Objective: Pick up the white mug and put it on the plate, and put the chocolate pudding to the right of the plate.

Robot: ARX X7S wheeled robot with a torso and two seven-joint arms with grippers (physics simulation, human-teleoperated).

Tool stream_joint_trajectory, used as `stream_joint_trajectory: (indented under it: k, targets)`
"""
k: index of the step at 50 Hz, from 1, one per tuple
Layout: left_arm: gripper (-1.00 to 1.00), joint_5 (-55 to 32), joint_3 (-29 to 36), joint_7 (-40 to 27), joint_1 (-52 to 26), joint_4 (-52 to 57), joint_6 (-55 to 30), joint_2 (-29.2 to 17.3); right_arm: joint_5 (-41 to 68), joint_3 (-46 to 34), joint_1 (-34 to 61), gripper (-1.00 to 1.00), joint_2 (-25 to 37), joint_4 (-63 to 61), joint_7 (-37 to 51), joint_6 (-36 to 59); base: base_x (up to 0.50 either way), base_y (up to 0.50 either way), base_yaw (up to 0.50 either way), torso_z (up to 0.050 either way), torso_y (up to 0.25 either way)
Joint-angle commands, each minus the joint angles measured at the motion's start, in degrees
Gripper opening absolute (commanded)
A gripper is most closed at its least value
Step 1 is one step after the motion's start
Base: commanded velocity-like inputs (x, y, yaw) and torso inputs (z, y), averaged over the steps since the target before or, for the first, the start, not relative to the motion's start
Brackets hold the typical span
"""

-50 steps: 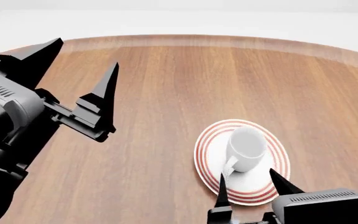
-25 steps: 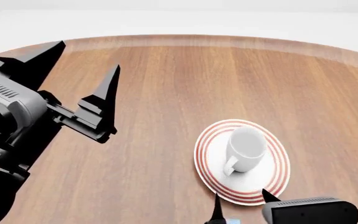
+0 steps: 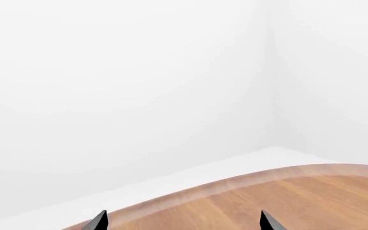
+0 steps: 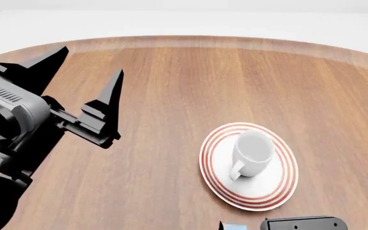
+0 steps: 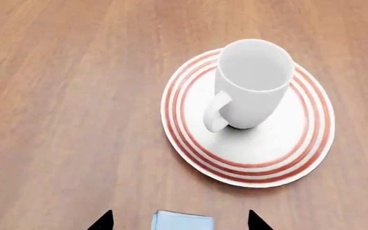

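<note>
The white mug (image 4: pixel 253 152) stands upright on the red-ringed plate (image 4: pixel 280 184), handle toward me; the right wrist view shows the mug (image 5: pixel 254 84) and the plate (image 5: pixel 280 151) too. A light blue face of the chocolate pudding (image 5: pixel 182 222) lies on the wood just short of the plate, between the spread fingertips of my right gripper (image 5: pixel 178 223), which is open with gaps on both sides. At the head view's bottom edge only the pudding's blue corner (image 4: pixel 235 226) and the right arm's dark body (image 4: pixel 302 223) show. My left gripper (image 4: pixel 88 62) hangs open and empty above the table's left part.
The round wooden table (image 4: pixel 184 76) has a pale rim at the back, with white floor beyond. In the left wrist view, the left gripper (image 3: pixel 182 223) faces the table edge (image 3: pixel 248 179) and white walls.
My right gripper has drawn back from the plate toward the near edge, nearly leaving the head view. The pudding's blue corner now shows there. The left arm barely shifted.
</note>
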Motion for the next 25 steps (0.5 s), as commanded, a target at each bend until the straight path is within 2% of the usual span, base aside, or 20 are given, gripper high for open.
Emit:
stream_joint_trajectory:
  k: [1,25]
  targets:
    - [1.00,0.66,-1.38,1.55,0.94,-0.25,0.77,1.33,0.05,1.82,-2.36,1.00,-1.28,2.41,-3.59,-0.54,0.00,0.00,0.00,0.000,0.000]
    - [1.00,0.83,-1.13,1.82,1.46,-1.01,0.14,2.06,3.25,4.55,-2.03,1.00,-2.03,7.05,-6.06,-4.32,0.00,0.00,0.00,0.000,0.000]
